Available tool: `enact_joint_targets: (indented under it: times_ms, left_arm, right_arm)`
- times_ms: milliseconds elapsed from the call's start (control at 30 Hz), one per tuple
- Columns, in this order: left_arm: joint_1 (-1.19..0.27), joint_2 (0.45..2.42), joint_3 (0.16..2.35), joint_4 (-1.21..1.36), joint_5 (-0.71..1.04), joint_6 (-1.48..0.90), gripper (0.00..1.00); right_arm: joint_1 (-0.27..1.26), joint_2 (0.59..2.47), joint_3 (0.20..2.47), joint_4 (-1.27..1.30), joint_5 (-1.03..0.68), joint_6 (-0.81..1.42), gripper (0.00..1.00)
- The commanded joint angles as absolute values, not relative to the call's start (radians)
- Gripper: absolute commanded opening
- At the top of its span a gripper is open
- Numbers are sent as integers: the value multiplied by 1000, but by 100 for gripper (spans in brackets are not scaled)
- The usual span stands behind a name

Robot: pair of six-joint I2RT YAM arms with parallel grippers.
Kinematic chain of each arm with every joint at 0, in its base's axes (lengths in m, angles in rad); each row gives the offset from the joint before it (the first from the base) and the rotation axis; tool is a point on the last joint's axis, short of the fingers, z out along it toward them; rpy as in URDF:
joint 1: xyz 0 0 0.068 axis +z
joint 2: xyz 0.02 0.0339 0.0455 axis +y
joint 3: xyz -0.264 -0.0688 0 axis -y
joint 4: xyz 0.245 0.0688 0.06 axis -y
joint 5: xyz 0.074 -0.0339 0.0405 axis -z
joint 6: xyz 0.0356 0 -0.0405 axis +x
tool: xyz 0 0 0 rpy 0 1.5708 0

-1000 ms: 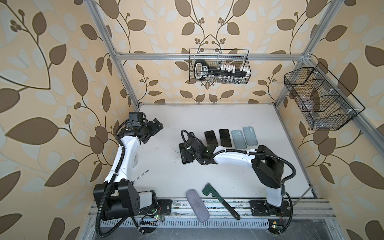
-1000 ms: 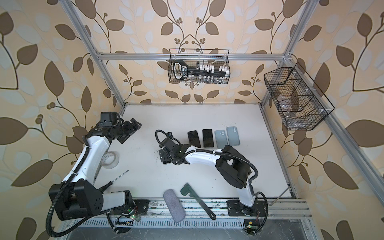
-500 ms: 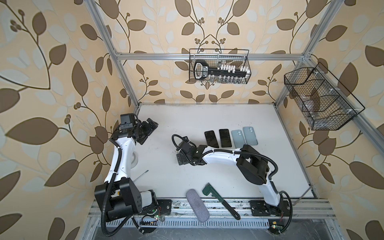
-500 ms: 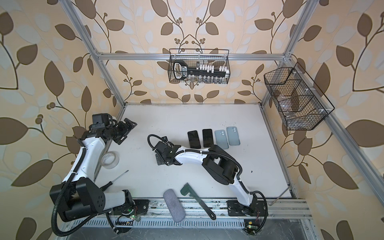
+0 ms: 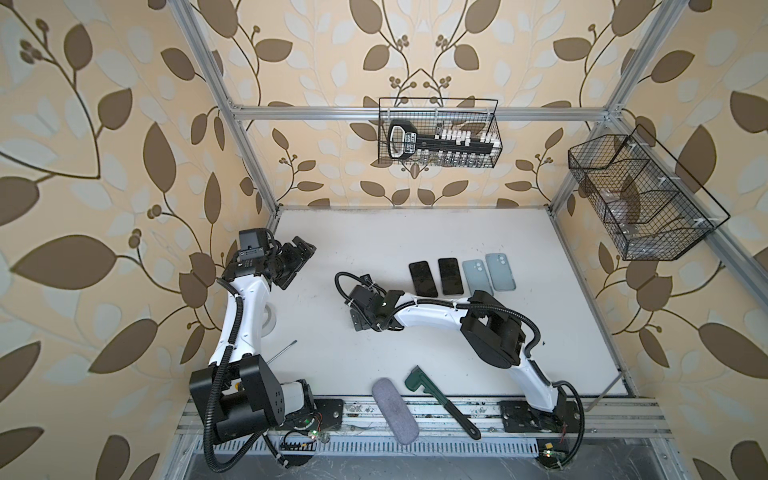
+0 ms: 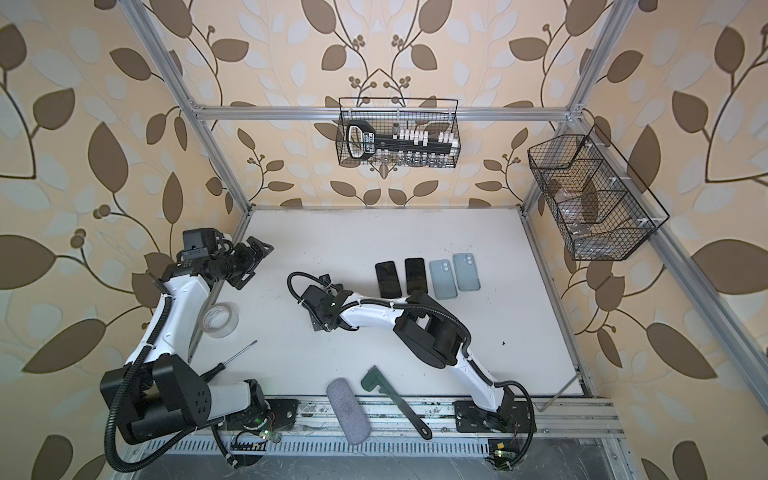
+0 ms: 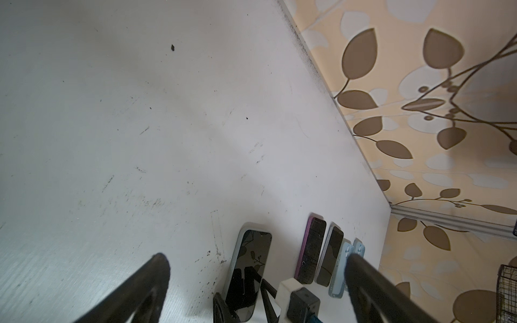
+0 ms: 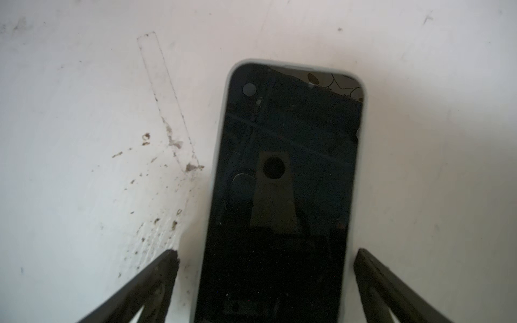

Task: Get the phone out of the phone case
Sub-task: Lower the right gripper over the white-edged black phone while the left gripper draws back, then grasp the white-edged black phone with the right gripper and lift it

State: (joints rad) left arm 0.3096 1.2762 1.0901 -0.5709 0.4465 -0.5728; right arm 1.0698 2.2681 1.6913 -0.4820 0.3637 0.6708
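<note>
Right fingers [image 8: 156, 279]: apart, either side of the near end of the black glass-fronted phone [image 8: 285, 195]; I see no contact.
Phone: between them, flat on the white worktop [image 8: 84, 84], seated in its pale grey case [image 8: 232, 70].
Risk: closing here would likely clamp the case and phone together.
Left fingers [image 7: 151, 282]: apart, empty, well away; nothing pins the case, so it could skid.

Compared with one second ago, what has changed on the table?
The right end effector moved down, open, and now straddles the cased phone without touching it. The left end effector drew back slightly. Nothing was grasped; the phone row and green wrench stayed put.
</note>
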Motion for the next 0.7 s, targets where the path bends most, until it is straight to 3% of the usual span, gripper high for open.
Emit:
enact_joint_targets:
  times_ms: [0, 667]
  left_arm:
    - [321, 1249, 1079, -547, 470, -585, 99]
    - [321, 1266, 1068, -537, 485, -599, 99]
  right_arm:
    - [1076, 2317, 1710, -538, 373, 667, 92]
    - [1048, 2234, 1587, -437, 355, 601, 66]
